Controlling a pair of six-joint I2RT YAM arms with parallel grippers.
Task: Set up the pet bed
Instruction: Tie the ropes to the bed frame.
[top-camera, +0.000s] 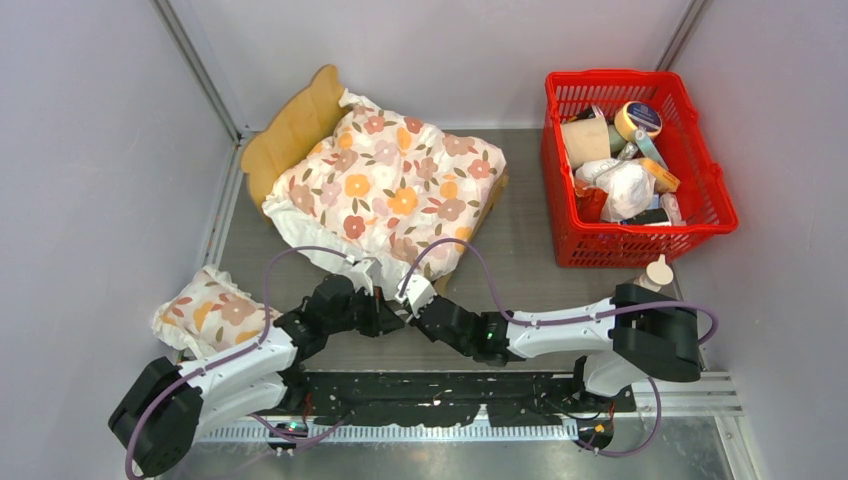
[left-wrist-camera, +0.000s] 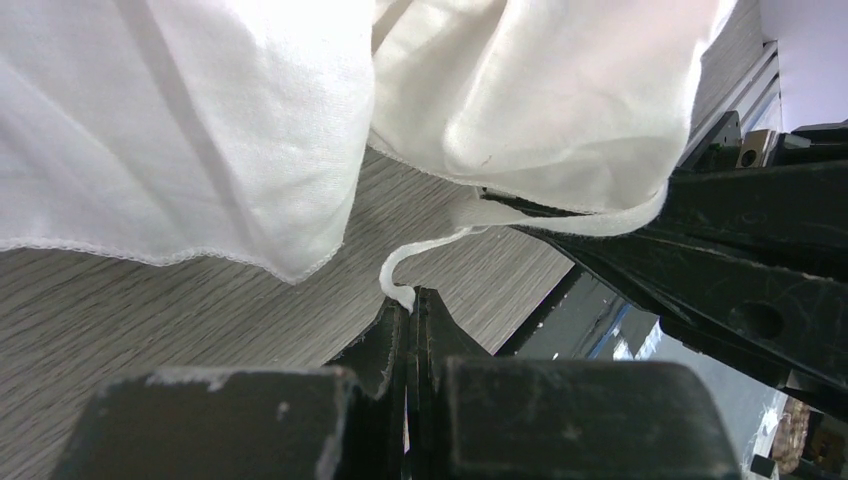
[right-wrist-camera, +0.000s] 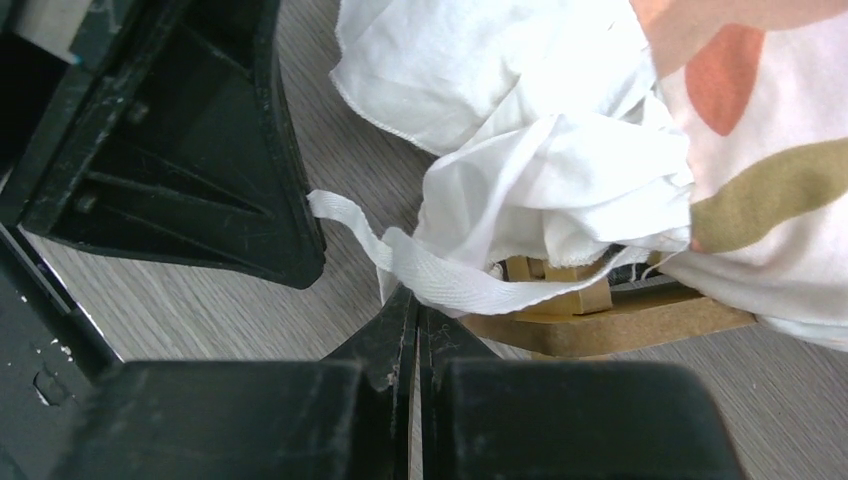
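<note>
The pet bed (top-camera: 296, 124) has a light-wood scalloped headboard and stands at the back left. A floral cushion (top-camera: 395, 185) with a white underside lies over it. Both grippers meet at the bed's near corner. My left gripper (left-wrist-camera: 410, 302) is shut on the end of a thin white tie (left-wrist-camera: 425, 250) that hangs from the cushion. My right gripper (right-wrist-camera: 416, 298) is shut, and a flat white tie (right-wrist-camera: 450, 285) runs across its tips, apparently pinched. A corner of the wooden frame (right-wrist-camera: 620, 325) shows under the bunched white cloth (right-wrist-camera: 540, 160). From above, the left gripper (top-camera: 383, 306) and right gripper (top-camera: 420, 303) almost touch.
A small floral pillow (top-camera: 205, 312) lies at the left beside the left arm. A red basket (top-camera: 700, 225) full of assorted items stands at the back right. Grey walls close in both sides. The arms' mounting rail (top-camera: 450, 405) runs along the near edge.
</note>
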